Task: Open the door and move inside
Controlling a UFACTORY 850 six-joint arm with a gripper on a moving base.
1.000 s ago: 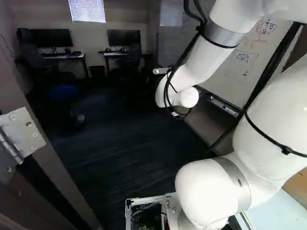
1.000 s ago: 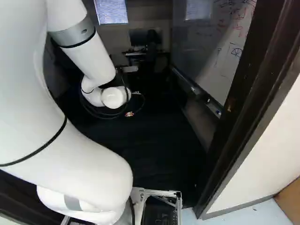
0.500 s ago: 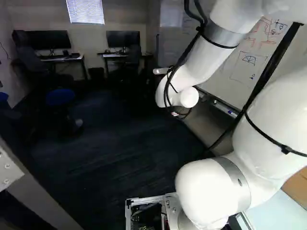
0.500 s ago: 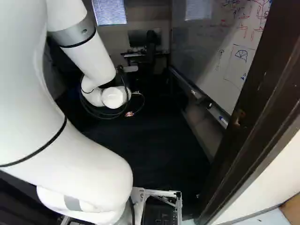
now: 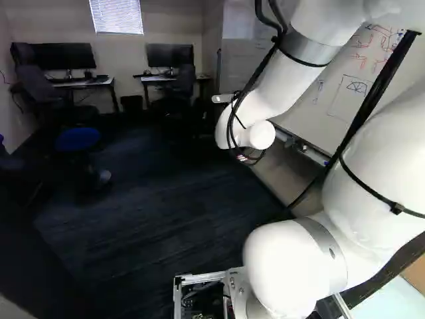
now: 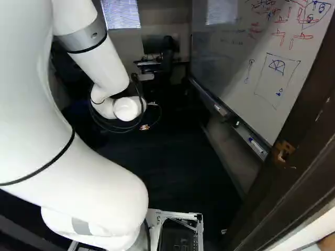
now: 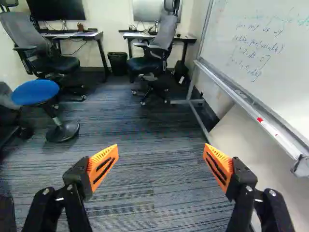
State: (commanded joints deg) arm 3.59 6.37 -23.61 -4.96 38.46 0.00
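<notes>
Fingers (image 7: 102,166) wide apart. Door position relative to them: can't tell; door frame (image 6: 316,151) at right of right base view, arm (image 6: 99,63) reaching past. Floor (image 7: 154,125) runs ahead between stool (image 7: 36,92) and whiteboard (image 7: 260,48). Base has moved forward; arm pose unchanged.

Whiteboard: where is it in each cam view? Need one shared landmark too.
Left base view: whiteboard at upper right, partly behind the arm.
Right base view: whiteboard at upper right, clear of the arm.
Wrist view: whiteboard ahead of the gripper and off to one side, its tray running back toward the desks.
Shared landmark: chair at the desk nearest the whiteboard.
</notes>
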